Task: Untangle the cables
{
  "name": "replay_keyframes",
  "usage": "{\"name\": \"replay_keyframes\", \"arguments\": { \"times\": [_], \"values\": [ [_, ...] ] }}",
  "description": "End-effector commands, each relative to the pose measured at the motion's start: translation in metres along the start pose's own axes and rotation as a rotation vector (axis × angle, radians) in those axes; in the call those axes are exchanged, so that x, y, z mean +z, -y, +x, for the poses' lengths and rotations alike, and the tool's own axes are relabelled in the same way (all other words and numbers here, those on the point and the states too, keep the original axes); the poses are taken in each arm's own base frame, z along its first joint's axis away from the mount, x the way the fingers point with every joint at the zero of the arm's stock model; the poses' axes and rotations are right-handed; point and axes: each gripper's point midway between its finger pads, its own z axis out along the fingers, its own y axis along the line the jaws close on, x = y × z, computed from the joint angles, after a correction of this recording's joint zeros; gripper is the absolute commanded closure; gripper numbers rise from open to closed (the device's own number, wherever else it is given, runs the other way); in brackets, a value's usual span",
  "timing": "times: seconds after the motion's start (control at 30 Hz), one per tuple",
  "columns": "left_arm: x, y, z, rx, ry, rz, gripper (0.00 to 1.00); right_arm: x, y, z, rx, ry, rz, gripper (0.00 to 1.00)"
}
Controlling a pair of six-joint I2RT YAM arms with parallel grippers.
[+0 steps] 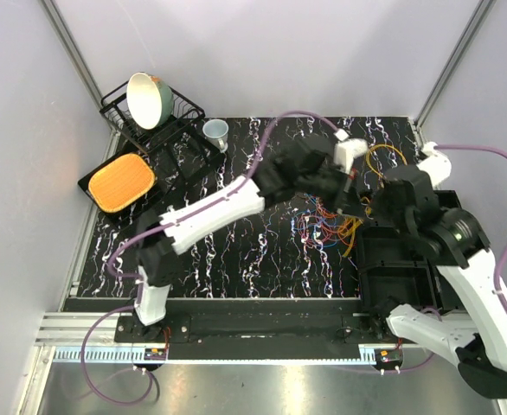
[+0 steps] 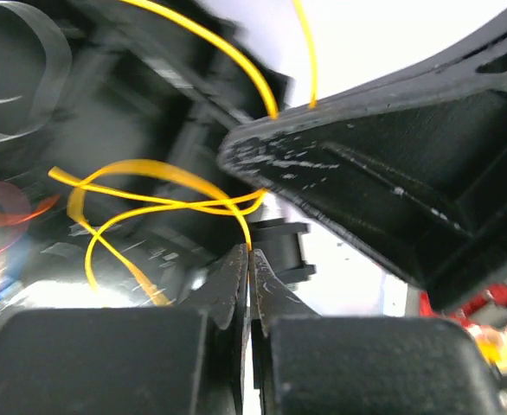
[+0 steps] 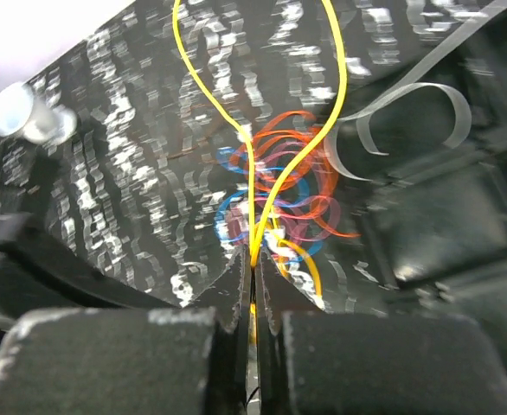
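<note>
Both arms have met over the right half of the black marbled table [image 1: 236, 251], and each is pinching the same yellow cable [image 3: 254, 233]. The left gripper [image 2: 250, 252] has its jaws pressed together with the yellow strand coming out at the tips. The right gripper [image 3: 253, 264] is likewise clamped, with two yellow strands running up out of it. The rest of the cables [image 1: 327, 226], red, blue, purple-pink and orange, lie in a loose heap toward 3 o'clock from the middle of the table. A yellow loop stands up at about 1 o'clock of that heap, and a black tray [image 1: 401, 268] sits at 5 o'clock. From where I stand the worry is the pull. If the yellow runs through the heap, drawing the arms apart could haul the whole bundle along or cinch a knot tighter rather than free it. A wire this thin may also slide out of a flat pinch. The slack loop could catch on the tray's edge, and the two wrists are close enough to knock together.
</note>
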Motion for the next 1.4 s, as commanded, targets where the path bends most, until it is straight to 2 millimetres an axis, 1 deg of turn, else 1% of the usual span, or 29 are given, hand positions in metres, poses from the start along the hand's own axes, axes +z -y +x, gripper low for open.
{"name": "replay_keyframes", "arguments": {
  "times": [0.0, 0.03, 0.07, 0.1, 0.13, 0.17, 0.2, 0.23, 0.27, 0.33, 0.37, 0.4, 0.5, 0.53, 0.6, 0.63, 0.7, 0.73, 0.8, 0.83, 0.97, 1.0, 1.03, 1.1, 1.17, 1.2, 1.27, 1.37],
  "values": [
    [0.03, 0.073, 0.004, 0.086, -0.022, 0.284, 1.0, -0.019, 0.048, -0.012, 0.07, 0.089, 0.156, 1.0],
    [0.045, 0.07, 0.01, 0.093, -0.03, 0.29, 1.0, -0.021, 0.055, -0.01, 0.069, 0.09, 0.174, 1.0],
    [0.051, 0.076, 0.009, 0.109, -0.024, 0.305, 1.0, -0.023, 0.062, -0.009, 0.079, 0.106, 0.184, 1.0],
    [0.059, 0.083, 0.015, 0.121, -0.027, 0.315, 1.0, -0.024, 0.065, -0.008, 0.085, 0.111, 0.188, 1.0],
    [0.075, 0.074, 0.022, 0.118, -0.039, 0.313, 1.0, -0.025, 0.069, -0.006, 0.088, 0.11, 0.195, 1.0],
    [0.079, 0.081, 0.02, 0.131, -0.034, 0.337, 1.0, -0.027, 0.074, -0.006, 0.093, 0.12, 0.205, 1.0],
    [0.087, 0.083, 0.025, 0.135, -0.039, 0.346, 1.0, -0.027, 0.076, -0.006, 0.107, 0.125, 0.21, 1.0],
    [0.1, 0.075, 0.031, 0.129, -0.05, 0.344, 1.0, -0.03, 0.081, -0.005, 0.109, 0.129, 0.222, 1.0],
    [0.105, 0.077, 0.029, 0.137, -0.041, 0.352, 1.0, -0.031, 0.085, -0.007, 0.113, 0.144, 0.233, 1.0],
    [0.115, 0.074, 0.03, 0.138, -0.029, 0.34, 1.0, -0.033, 0.091, -0.009, 0.119, 0.163, 0.248, 1.0],
    [0.123, 0.067, 0.03, 0.133, -0.022, 0.324, 1.0, -0.035, 0.093, -0.011, 0.124, 0.172, 0.25, 1.0],
    [0.126, 0.066, 0.03, 0.13, -0.017, 0.321, 1.0, -0.036, 0.093, -0.012, 0.132, 0.179, 0.251, 1.0],
    [0.13, 0.066, 0.02, 0.153, 0.025, 0.316, 1.0, -0.04, 0.097, -0.018, 0.155, 0.21, 0.251, 1.0],
    [0.129, 0.069, 0.013, 0.169, 0.051, 0.323, 1.0, -0.041, 0.098, -0.022, 0.162, 0.231, 0.254, 1.0],
    [0.132, 0.069, 0.008, 0.193, 0.079, 0.32, 1.0, -0.043, 0.099, -0.029, 0.173, 0.262, 0.259, 1.0],
    [0.13, 0.071, 0.002, 0.206, 0.098, 0.321, 1.0, -0.044, 0.101, -0.034, 0.175, 0.291, 0.272, 1.0],
    [0.135, 0.067, -0.002, 0.218, 0.115, 0.308, 1.0, -0.044, 0.103, -0.039, 0.161, 0.318, 0.29, 1.0],
    [0.136, 0.068, -0.005, 0.222, 0.126, 0.31, 1.0, -0.043, 0.106, -0.043, 0.154, 0.344, 0.311, 1.0],
    [0.137, 0.064, -0.01, 0.217, 0.141, 0.31, 1.0, -0.035, 0.109, -0.039, 0.138, 0.355, 0.348, 1.0],
    [0.14, 0.06, -0.01, 0.214, 0.141, 0.31, 1.0, -0.032, 0.11, -0.038, 0.14, 0.364, 0.36, 1.0],
    [0.144, 0.045, -0.013, 0.219, 0.153, 0.289, 1.0, -0.016, 0.113, -0.02, 0.169, 0.354, 0.373, 1.0],
    [0.146, 0.041, -0.012, 0.227, 0.151, 0.284, 1.0, -0.012, 0.111, -0.017, 0.174, 0.357, 0.367, 1.0],
    [0.15, 0.033, -0.008, 0.224, 0.14, 0.277, 1.0, -0.008, 0.115, -0.012, 0.16, 0.356, 0.381, 1.0],
    [0.152, 0.024, -0.006, 0.225, 0.133, 0.264, 1.0, -0.005, 0.117, -0.009, 0.163, 0.364, 0.386, 1.0],
    [0.157, 0.008, 0.0, 0.209, 0.115, 0.248, 1.0, -0.001, 0.121, -0.004, 0.164, 0.367, 0.399, 1.0],
    [0.159, 0.004, 0.003, 0.204, 0.112, 0.247, 1.0, 0.001, 0.121, -0.002, 0.161, 0.367, 0.405, 1.0],
    [0.164, -0.01, 0.011, 0.187, 0.091, 0.232, 1.0, 0.005, 0.122, 0.002, 0.152, 0.364, 0.413, 1.0],
    [0.167, -0.021, 0.025, 0.155, 0.049, 0.233, 1.0, 0.01, 0.122, 0.007, 0.138, 0.357, 0.428, 1.0]
  ]
}}
